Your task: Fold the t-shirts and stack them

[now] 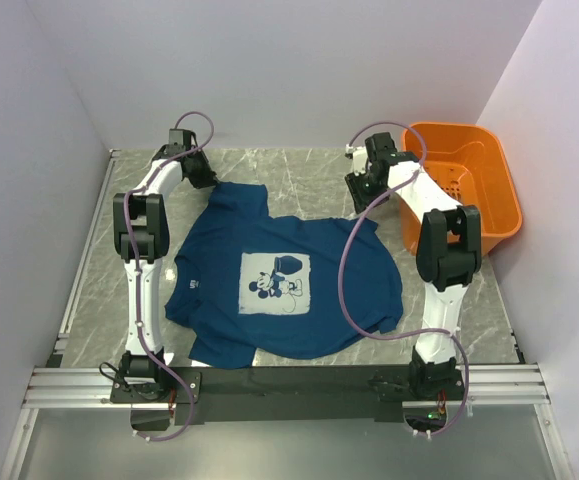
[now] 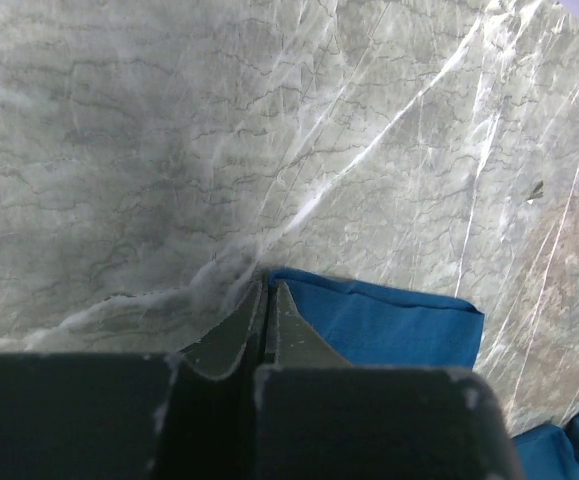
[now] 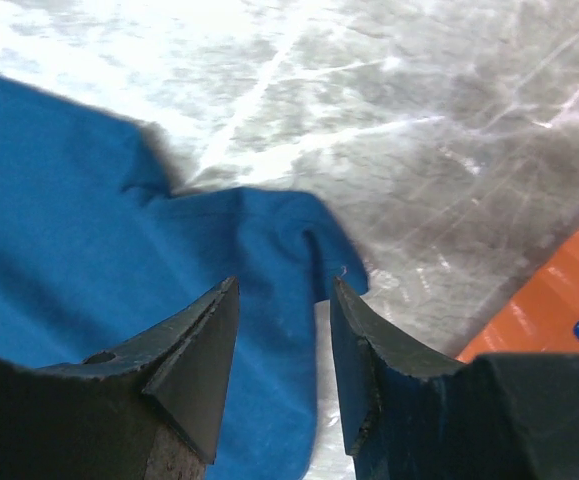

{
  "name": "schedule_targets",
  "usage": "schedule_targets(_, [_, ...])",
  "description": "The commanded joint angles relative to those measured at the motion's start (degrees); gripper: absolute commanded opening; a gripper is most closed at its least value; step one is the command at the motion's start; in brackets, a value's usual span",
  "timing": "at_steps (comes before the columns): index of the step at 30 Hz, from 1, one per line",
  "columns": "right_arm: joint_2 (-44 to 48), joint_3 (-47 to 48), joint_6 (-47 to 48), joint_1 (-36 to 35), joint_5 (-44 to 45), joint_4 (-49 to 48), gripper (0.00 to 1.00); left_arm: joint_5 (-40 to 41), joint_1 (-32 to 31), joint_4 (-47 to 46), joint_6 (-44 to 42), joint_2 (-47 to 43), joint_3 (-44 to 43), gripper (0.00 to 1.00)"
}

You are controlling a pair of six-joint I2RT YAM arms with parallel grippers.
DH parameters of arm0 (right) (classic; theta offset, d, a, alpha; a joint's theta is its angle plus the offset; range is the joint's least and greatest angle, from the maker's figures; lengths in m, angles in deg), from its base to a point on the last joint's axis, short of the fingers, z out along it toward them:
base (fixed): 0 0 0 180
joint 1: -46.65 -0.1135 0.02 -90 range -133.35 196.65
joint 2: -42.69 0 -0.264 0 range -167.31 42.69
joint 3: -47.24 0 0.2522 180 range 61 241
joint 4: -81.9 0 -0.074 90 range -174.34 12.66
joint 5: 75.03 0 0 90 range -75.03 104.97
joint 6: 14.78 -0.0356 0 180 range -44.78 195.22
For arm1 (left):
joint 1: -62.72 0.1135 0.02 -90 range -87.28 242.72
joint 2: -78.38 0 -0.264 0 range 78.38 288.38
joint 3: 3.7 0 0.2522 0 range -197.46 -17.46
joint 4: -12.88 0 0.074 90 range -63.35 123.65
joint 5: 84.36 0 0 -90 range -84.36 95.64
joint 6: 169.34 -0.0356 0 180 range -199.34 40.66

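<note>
A dark teal-blue t-shirt [image 1: 334,290] lies spread on the marble table with its pale grey print [image 1: 276,283] facing up. My left gripper [image 1: 207,180] is down at the shirt's far left corner. In the left wrist view its fingers [image 2: 267,285] are pressed together, and the blue cloth [image 2: 389,325] runs out from right beside the tips. My right gripper [image 1: 359,192] is at the far right corner. Seen from the right wrist, it [image 3: 284,290] stands open, with a puckered corner of the t-shirt [image 3: 269,240] between and below the two fingers.
An orange plastic basket [image 1: 489,170] stands at the back right, just beyond the right arm; its edge [image 3: 559,300] shows in the right wrist view. White walls close the table on three sides. A metal rail [image 1: 289,385] runs along the near edge.
</note>
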Motion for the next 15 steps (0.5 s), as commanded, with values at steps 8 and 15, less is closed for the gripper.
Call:
schedule_targets(8, [-4.4,3.0,1.6,0.3,7.8,-0.6,0.45,0.9,1.4,-1.3,-0.8,-6.6,4.1,0.0])
schedule_targets(15, [-5.9,2.1,3.1,0.4,9.2,-0.1,0.44,0.6,1.9,-1.3,-1.2,-7.8,5.8,0.0])
